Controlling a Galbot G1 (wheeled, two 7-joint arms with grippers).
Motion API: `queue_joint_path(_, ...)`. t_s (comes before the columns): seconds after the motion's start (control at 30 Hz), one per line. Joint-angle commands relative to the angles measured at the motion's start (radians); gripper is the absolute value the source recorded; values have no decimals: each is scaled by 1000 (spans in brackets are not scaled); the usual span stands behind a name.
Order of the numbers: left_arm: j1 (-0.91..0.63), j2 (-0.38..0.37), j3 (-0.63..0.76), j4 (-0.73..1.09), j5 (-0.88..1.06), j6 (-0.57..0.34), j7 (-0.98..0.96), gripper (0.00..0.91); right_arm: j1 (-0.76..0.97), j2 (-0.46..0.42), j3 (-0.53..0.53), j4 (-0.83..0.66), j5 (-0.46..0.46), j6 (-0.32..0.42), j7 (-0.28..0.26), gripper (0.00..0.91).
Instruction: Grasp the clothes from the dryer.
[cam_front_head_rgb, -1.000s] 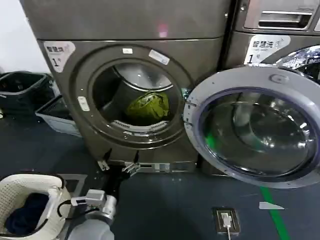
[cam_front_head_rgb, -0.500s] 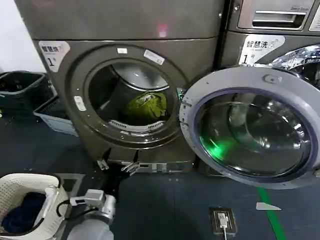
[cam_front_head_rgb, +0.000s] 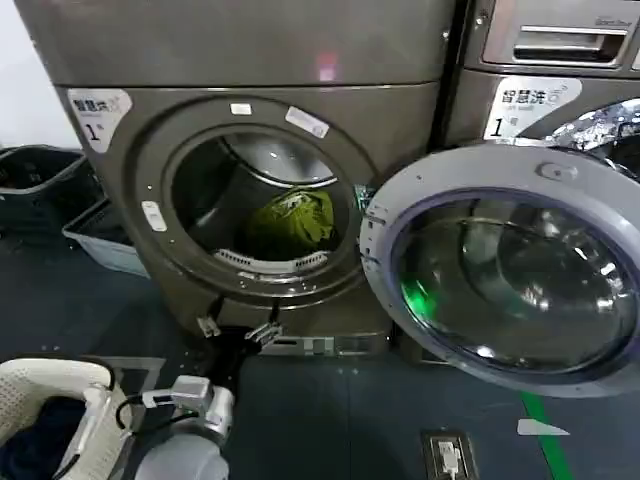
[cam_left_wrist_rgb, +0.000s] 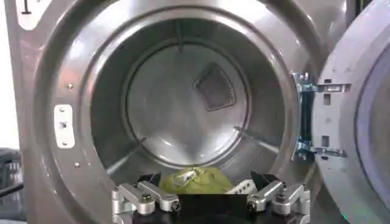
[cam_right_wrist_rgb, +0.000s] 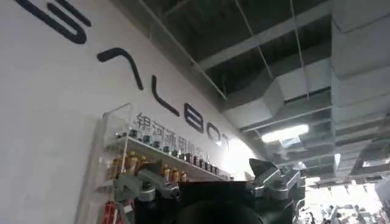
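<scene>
Dark floor (cam_front_head_rgb: 330, 420) before the dryer (cam_front_head_rgb: 250, 60) — clothes (cam_front_head_rgb: 292, 222) inside; left gripper (cam_front_head_rgb: 238, 330) jaws wide.

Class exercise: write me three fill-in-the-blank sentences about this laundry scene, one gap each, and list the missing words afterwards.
1. The clothes lying inside the dryer are yellow-____.
2. The dryer's round glass door stands ____.
3. The left gripper is below the drum mouth in the head view, with its fingers ____.
4. The white basket holds a dark ____ cloth.

Missing words: green; open; open; blue
</scene>
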Motion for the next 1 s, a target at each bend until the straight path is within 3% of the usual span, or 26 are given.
queue_joint_path(0.03, 1, 1, 1, -1, 0, 0, 0, 907, 1, 3, -1, 0, 1, 1, 0, 907)
queue_joint_path(1.0, -6, -2, -5, 8, -1, 0, 1, 907, 23, 0, -19, -1, -6, 5, -10, 907)
